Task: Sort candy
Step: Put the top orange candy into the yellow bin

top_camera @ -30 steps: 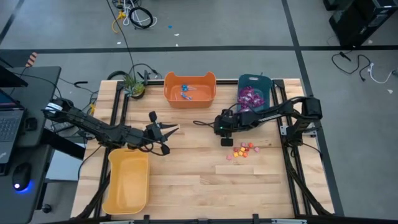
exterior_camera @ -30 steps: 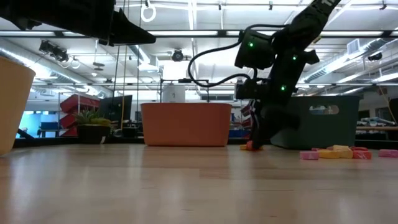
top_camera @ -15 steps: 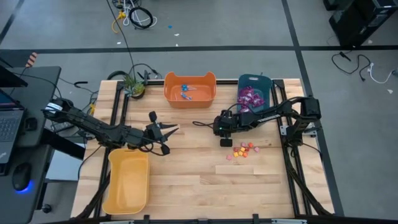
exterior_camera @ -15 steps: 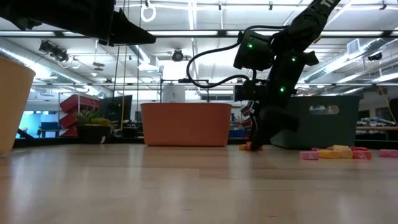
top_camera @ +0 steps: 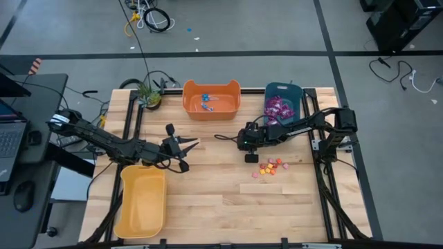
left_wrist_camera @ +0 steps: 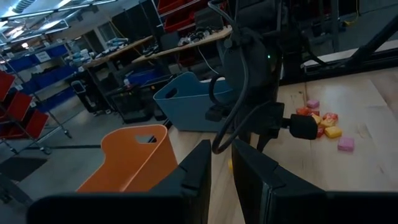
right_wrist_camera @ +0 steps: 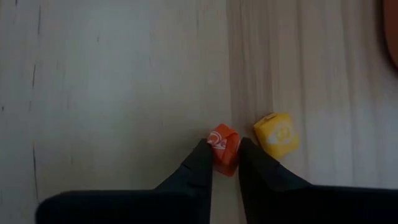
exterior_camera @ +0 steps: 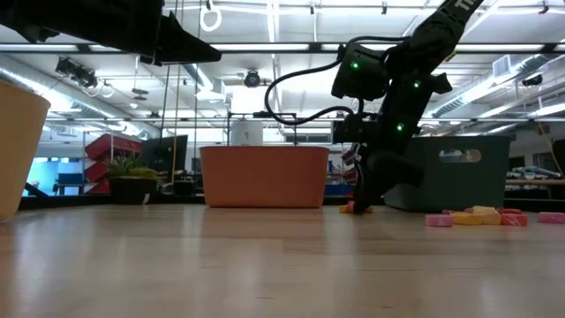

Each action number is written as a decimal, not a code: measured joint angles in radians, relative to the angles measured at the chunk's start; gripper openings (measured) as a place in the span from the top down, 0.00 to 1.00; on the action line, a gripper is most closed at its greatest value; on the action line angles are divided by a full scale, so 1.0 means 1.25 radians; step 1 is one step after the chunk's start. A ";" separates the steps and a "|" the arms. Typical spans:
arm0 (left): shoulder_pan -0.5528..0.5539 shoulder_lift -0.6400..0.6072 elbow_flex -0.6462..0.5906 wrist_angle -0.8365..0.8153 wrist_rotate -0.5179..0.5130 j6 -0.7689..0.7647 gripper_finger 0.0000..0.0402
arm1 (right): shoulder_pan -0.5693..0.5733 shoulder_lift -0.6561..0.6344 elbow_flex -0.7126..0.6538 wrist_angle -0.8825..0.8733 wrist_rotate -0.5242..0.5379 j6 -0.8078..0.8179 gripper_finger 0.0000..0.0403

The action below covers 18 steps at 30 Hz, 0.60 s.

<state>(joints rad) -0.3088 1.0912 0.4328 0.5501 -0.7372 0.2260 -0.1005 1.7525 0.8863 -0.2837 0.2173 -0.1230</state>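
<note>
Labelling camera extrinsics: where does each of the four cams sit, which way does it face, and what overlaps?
High: overhead, straight down on the table; both arms, left gripper idle above the yellow bin.
Low: table height, level toward the room; right gripper down on the wood.
Left wrist: past its own fingers toward the right arm and the candy pile.
Right wrist: down at the table; fingers closed on an orange candy beside a yellow candy.
Shared: orange bin, in high, low and left wrist.

In the right wrist view the orange candy (right_wrist_camera: 223, 149) is partly covered by the right hand (right_wrist_camera: 225, 163). From above, that hand (top_camera: 251, 158) hides it entirely. The loose pieces (top_camera: 270, 167) and the contents of the orange bin (top_camera: 211, 99) are too small to identify.
</note>
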 joint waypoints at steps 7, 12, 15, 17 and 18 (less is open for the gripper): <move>0.000 0.000 0.000 0.030 0.000 0.000 0.83 | 0.008 -0.033 -0.003 -0.010 -0.001 0.012 0.88; -0.001 0.000 0.000 0.056 0.000 0.000 0.83 | 0.019 -0.063 -0.003 -0.006 -0.001 0.012 0.88; -0.001 0.000 0.000 0.075 0.001 0.008 0.83 | 0.027 -0.089 -0.003 0.003 -0.001 0.017 0.88; -0.001 0.000 0.000 0.096 0.001 0.024 0.83 | 0.032 -0.107 -0.003 0.021 -0.001 0.021 0.88; -0.001 0.000 0.000 0.106 0.001 0.030 0.83 | 0.035 -0.116 -0.003 0.034 -0.001 0.021 0.88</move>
<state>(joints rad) -0.3096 1.0916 0.4332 0.6822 -0.7364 0.2641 -0.0562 1.6080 0.8829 -0.2413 0.2161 -0.0967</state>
